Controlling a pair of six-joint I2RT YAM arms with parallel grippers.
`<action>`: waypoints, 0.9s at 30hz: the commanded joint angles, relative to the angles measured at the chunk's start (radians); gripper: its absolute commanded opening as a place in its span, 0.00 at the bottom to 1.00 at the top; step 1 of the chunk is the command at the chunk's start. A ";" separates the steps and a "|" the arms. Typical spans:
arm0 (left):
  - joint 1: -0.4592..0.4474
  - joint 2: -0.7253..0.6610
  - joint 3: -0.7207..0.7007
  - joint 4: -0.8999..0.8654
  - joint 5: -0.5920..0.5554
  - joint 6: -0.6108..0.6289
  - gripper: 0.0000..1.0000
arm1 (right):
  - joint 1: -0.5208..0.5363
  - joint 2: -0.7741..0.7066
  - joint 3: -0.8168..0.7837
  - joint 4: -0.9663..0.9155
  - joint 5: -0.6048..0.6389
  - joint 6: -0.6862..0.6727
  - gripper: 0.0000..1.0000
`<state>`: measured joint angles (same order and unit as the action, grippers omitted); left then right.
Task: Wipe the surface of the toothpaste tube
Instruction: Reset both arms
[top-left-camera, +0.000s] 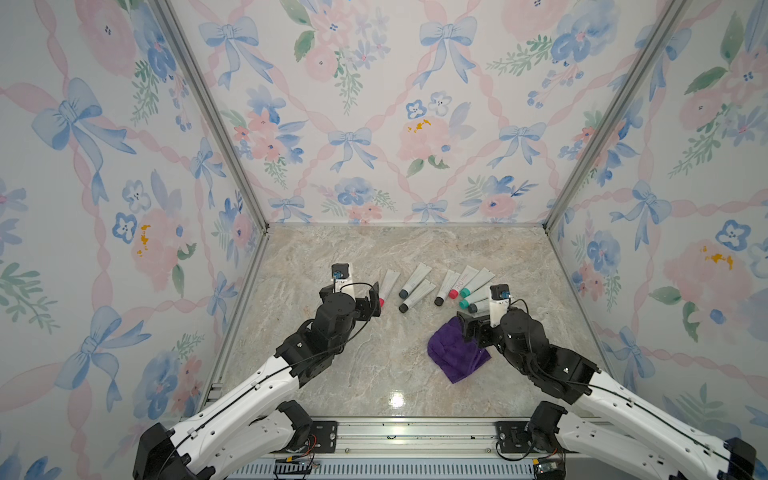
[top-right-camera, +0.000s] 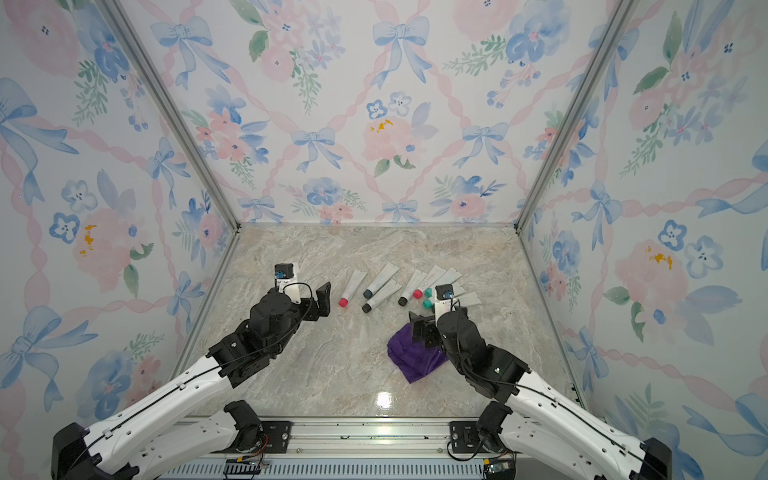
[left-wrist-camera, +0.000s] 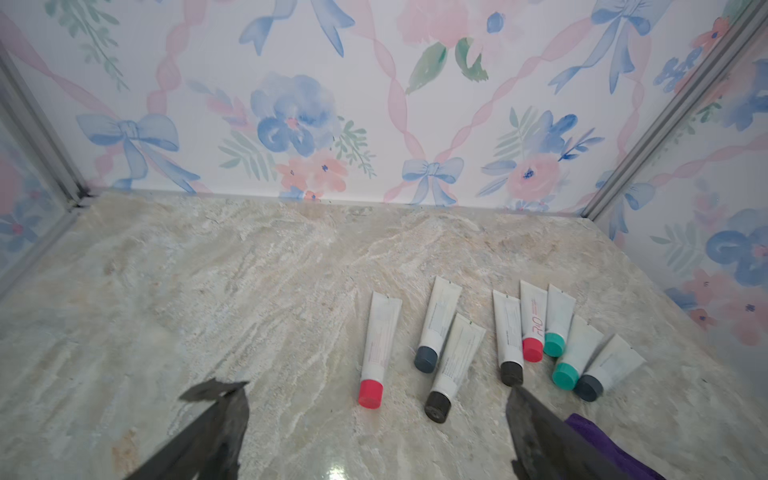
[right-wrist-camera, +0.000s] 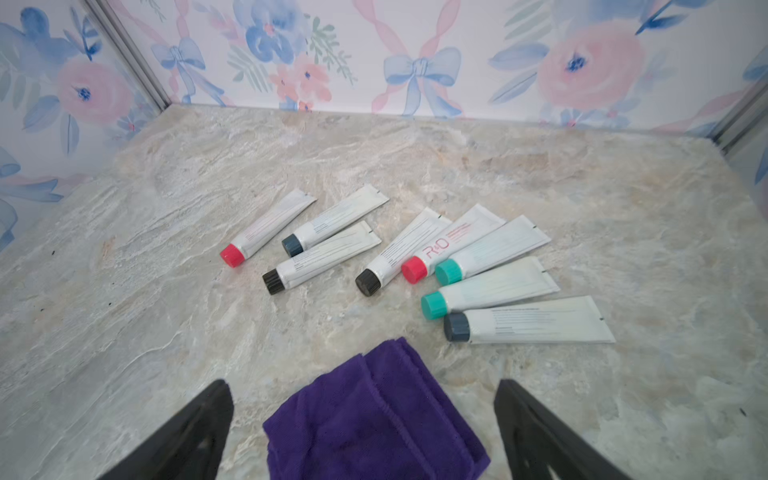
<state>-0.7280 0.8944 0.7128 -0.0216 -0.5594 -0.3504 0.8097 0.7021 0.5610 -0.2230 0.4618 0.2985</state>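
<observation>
Toothpaste tubes (right-wrist-camera: 411, 241), eight in all, lie flat in a loose row on the marble desk (top-left-camera: 374, 249). The row runs from the desk's centre toward its right edge, with caps toward the front edge and crimped ends toward the back. From left to right the caps are red, dark blue, black, black, red, teal, teal and dark blue.

The left gripper (left-wrist-camera: 365, 388) has its jaws spread wide with nothing between them, just beside the red-capped tube (left-wrist-camera: 380, 340) at the row's left end.

A folded purple cloth (right-wrist-camera: 374, 415) lies in front of the row's right end, nearer the front edge. The right gripper (right-wrist-camera: 362, 386) is likewise spread wide over the cloth's rear edge, gripping nothing. It does not touch the cloth.
</observation>
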 joint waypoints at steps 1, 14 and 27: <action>0.045 -0.036 -0.018 0.134 -0.232 0.229 0.98 | -0.088 -0.106 -0.126 0.353 0.089 -0.159 0.99; 0.300 -0.049 -0.658 1.029 0.016 0.433 0.98 | -0.526 -0.014 -0.321 0.607 0.066 -0.099 0.99; 0.518 0.420 -0.678 1.430 0.206 0.339 0.98 | -0.732 0.418 -0.425 1.134 -0.058 -0.179 0.99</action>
<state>-0.2272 1.2907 0.0124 1.3010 -0.4145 0.0036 0.0937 1.0260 0.1665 0.6971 0.4561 0.1570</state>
